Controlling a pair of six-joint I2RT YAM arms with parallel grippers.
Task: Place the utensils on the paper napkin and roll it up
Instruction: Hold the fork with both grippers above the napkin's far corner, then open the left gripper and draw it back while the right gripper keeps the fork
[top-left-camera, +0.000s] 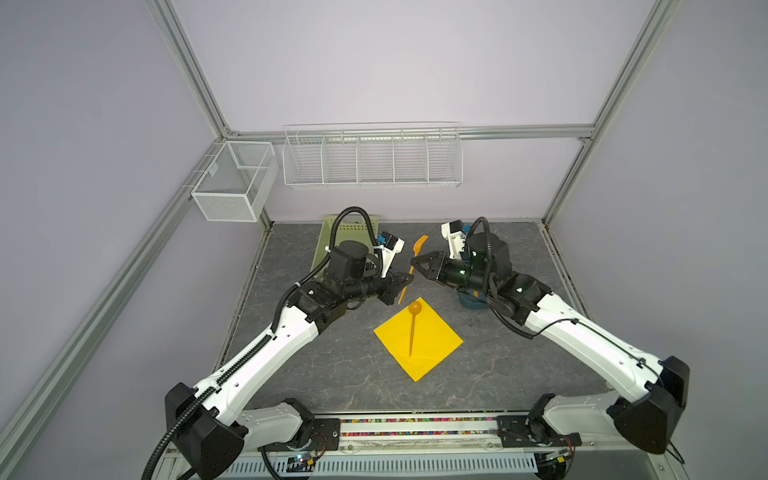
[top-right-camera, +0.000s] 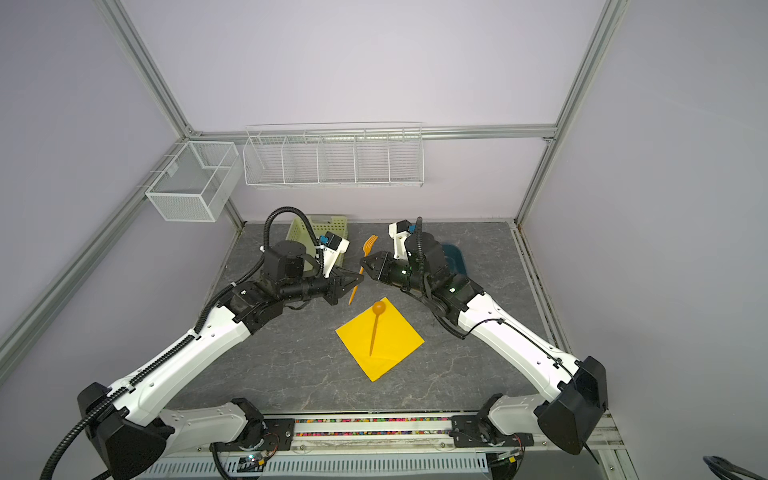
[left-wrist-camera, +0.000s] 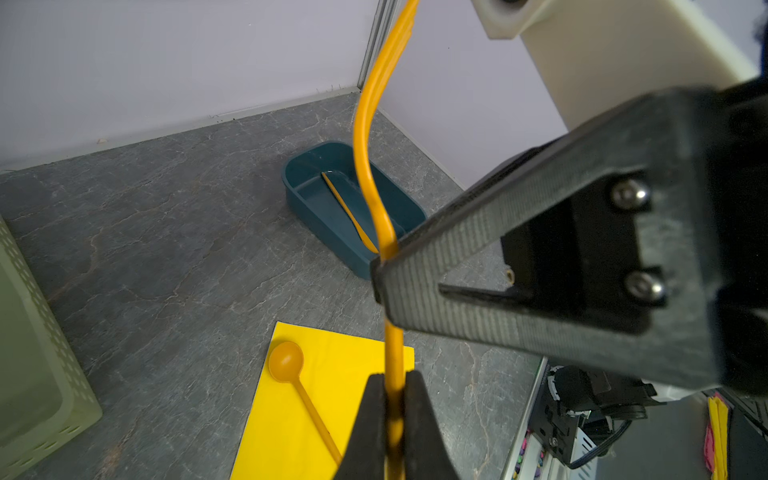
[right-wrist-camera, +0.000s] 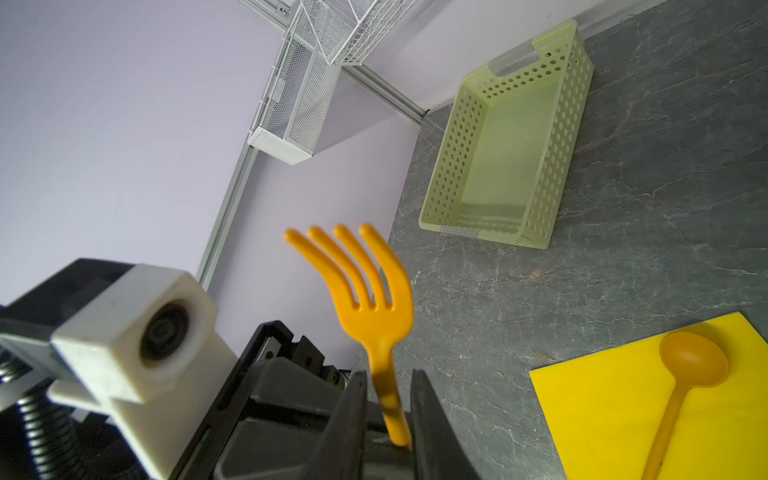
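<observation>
The left pincer (left-wrist-camera: 392, 384) squeezes tight on the handle of the fork (right-wrist-camera: 374, 307) and holds it up in the air. The right pincer (right-wrist-camera: 388, 376) has its two jaws around the fork's neck, with a small gap, not squeezing yet. The spoon (top-left-camera: 414, 328) lies on the paper napkin (top-left-camera: 434, 347), near both pincers.
</observation>
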